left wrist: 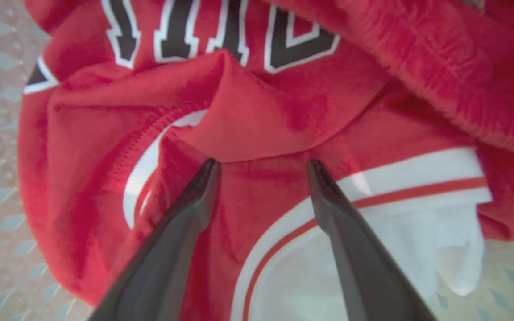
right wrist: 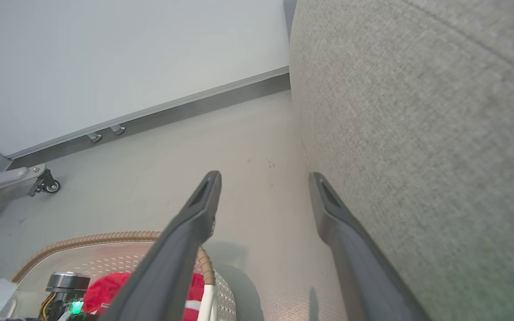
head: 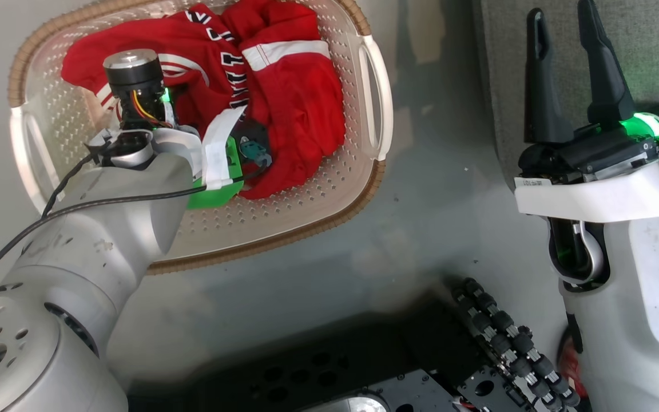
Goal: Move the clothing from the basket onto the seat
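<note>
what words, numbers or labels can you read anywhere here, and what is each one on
Nothing here reads as a whole word.
Black block letters outlined in white, on the red clothing in the basket: cut off by folds and the picture's edge, so no word can be made out.
Small white sticker on the right wrist: print too small to read.

Fleecy cloth clothing (head: 295, 103), glossy perforated plastic basket (head: 312, 194).
</note>
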You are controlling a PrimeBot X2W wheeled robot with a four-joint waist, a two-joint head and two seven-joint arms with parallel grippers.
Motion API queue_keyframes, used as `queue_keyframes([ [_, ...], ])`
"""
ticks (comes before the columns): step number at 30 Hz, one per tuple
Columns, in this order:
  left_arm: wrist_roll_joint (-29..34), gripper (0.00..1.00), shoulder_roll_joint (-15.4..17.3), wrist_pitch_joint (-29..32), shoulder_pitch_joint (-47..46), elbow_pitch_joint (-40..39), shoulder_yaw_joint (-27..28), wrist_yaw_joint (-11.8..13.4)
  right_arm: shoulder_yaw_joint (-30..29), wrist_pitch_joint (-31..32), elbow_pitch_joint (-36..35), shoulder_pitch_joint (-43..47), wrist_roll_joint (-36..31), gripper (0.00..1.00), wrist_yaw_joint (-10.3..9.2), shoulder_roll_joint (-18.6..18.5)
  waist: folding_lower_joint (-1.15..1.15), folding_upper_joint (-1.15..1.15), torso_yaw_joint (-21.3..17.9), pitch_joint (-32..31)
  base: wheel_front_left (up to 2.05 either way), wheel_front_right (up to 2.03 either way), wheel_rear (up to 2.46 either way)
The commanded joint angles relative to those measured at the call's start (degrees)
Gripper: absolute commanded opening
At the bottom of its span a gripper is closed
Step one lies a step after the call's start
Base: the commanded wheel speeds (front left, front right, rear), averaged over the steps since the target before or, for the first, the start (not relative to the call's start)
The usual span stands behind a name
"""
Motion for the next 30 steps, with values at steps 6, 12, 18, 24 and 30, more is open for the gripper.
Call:
queue_keyframes([
  [6,-2.13,1.00,0.02,0.92,0.13,0.11,0.03,0.13,-2.53,0.47,1.86,0.93,-0.18,1.00,-0.62,-1.25,0.00,0.19,0.44,2.73,0.00,0.00,0.00],
  [12,-1.62,0.32,-0.02,1.54,0.73,0.18,0.03,0.13,-3.02,0.54,1.56,1.76,-0.93,1.00,-0.41,-1.18,0.00,0.19,1.39,3.59,0.00,0.00,0.00],
  [18,-0.84,0.00,0.39,1.09,1.23,0.22,0.04,0.13,-2.26,0.58,1.57,2.06,-0.99,1.00,-0.37,-1.02,0.00,0.19,2.10,4.03,0.00,0.00,0.00],
  [24,-1.87,0.00,-0.91,-3.87,0.08,0.07,0.04,0.13,-2.01,0.54,1.58,0.18,-1.14,1.00,-0.37,-1.03,0.00,0.19,3.08,3.05,0.00,0.00,0.00],
  [30,-2.82,0.00,-1.91,-12.06,3.27,-0.13,0.02,0.13,-1.86,0.23,1.46,0.64,-1.97,1.00,-0.41,-1.10,0.00,0.19,4.53,-3.02,0.00,0.00,0.00],
])
